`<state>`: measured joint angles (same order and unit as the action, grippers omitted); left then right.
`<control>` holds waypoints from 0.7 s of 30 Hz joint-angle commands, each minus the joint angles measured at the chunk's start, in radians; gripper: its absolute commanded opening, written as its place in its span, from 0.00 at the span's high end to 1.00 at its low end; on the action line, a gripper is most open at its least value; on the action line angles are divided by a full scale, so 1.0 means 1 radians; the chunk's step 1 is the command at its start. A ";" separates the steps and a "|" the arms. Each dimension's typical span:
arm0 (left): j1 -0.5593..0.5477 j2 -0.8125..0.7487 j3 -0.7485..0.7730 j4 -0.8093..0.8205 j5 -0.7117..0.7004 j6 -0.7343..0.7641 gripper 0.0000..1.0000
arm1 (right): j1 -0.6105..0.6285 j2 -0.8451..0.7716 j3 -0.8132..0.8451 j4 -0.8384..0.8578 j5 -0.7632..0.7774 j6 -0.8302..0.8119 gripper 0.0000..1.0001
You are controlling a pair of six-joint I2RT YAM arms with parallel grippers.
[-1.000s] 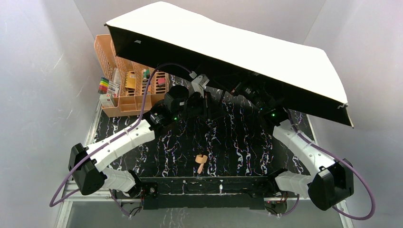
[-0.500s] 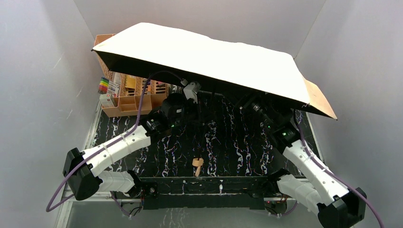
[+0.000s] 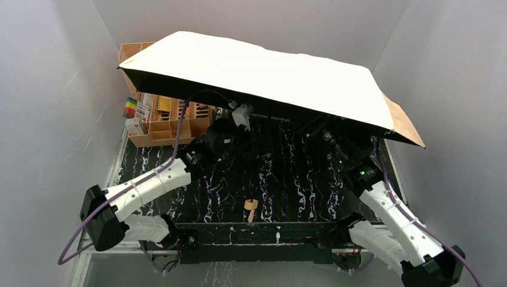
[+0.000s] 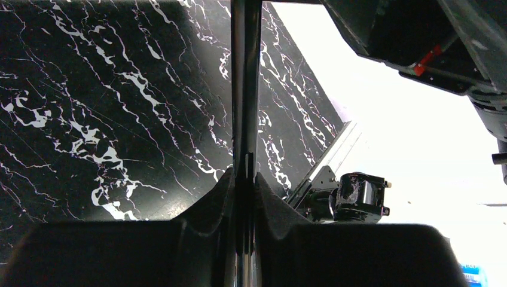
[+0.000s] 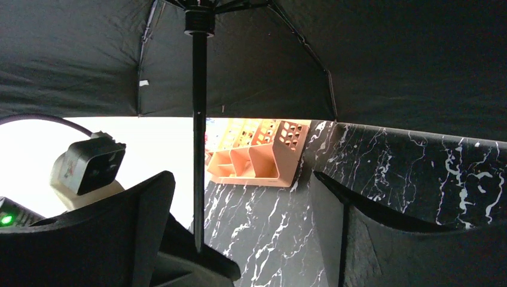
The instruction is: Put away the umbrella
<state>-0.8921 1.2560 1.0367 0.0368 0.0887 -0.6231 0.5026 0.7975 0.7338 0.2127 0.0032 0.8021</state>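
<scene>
Stationery sits in the slotted peach-orange desk organizer, well left of the shaft and beyond it. There are coloured markers at its outer end, and the other compartments hold items too small to name. The umbrella is fully open, its pale canopy spread above the shaft and tilted down to the right. Its small tan handle hangs at the shaft's lower end, near the table; whether it touches I cannot tell. The left gripper comes in from the shaft's left and is clamped tight on it, a finger on either side. The shaft's long axis runs roughly upright. Right of the shaft, the right gripper has its jaws spread wide and holds nothing. The shaft lies ahead of it, toward its left finger. I judge the right arm the free one to collapse the canopy while the left steadies.
</scene>
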 commanded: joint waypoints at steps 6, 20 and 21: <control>-0.002 -0.010 0.001 0.006 -0.029 0.011 1.00 | 0.034 0.156 0.155 0.173 0.011 -0.100 0.09; -0.002 -0.010 0.007 0.005 0.015 -0.002 1.00 | 0.031 0.159 0.202 0.049 0.072 -0.336 0.02; -0.001 -0.010 0.007 0.002 0.012 -0.003 1.00 | 0.031 0.165 0.217 0.024 0.071 -0.344 0.01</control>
<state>-0.8921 1.2572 1.0367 0.0399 0.0940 -0.6220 0.5369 0.9749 0.8742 0.2634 0.0593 0.5560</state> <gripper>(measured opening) 0.087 0.983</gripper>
